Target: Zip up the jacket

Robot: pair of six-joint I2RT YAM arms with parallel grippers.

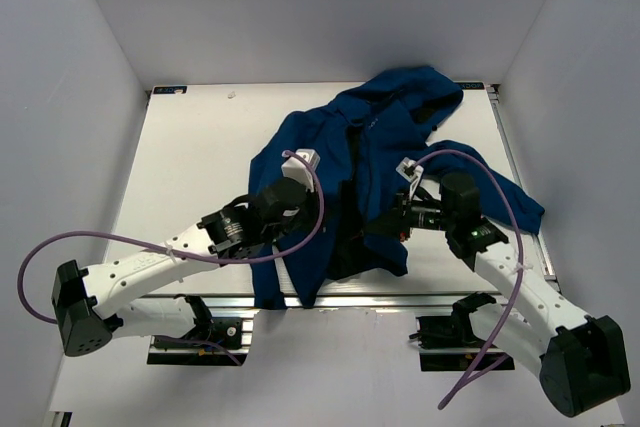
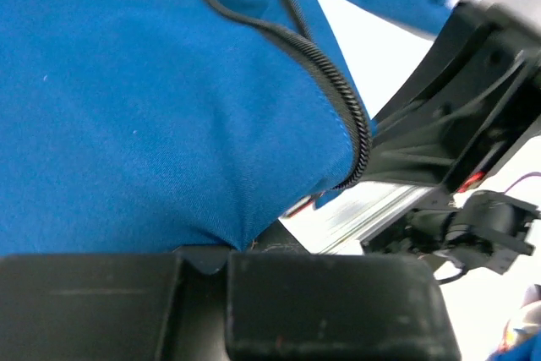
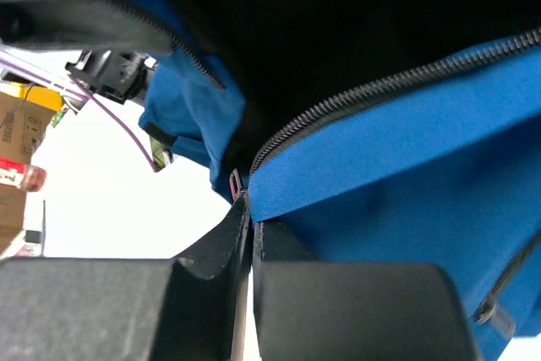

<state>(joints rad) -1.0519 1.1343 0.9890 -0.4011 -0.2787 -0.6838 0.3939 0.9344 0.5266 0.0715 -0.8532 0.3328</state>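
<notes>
The jacket (image 1: pixel 330 147) lies front-up on the white desk (image 1: pixel 200 147). Its hood (image 1: pixel 415 92) points to the far edge, its hem reaches the near edge, and the front is open, with dark lining showing between the two panels.

The left end effector (image 2: pixel 230 253) is pressed together on a pucker of blue cloth low on one panel, just beside that panel's row of zip teeth (image 2: pixel 342 112). The right end effector (image 3: pixel 251 230) is also pinched shut, holding the bottom corner of the other panel where its zip teeth (image 3: pixel 380 86) run out. A small reddish piece (image 3: pixel 235 183) sits just above those fingers; I cannot tell what it is.

Each arm seems to hold one side near the hem so that the two zip ends can be steadied and brought to meet. By my reading, the zip is not yet joined. The loose cloth may sag or twist, so the ends could easily miss each other.
</notes>
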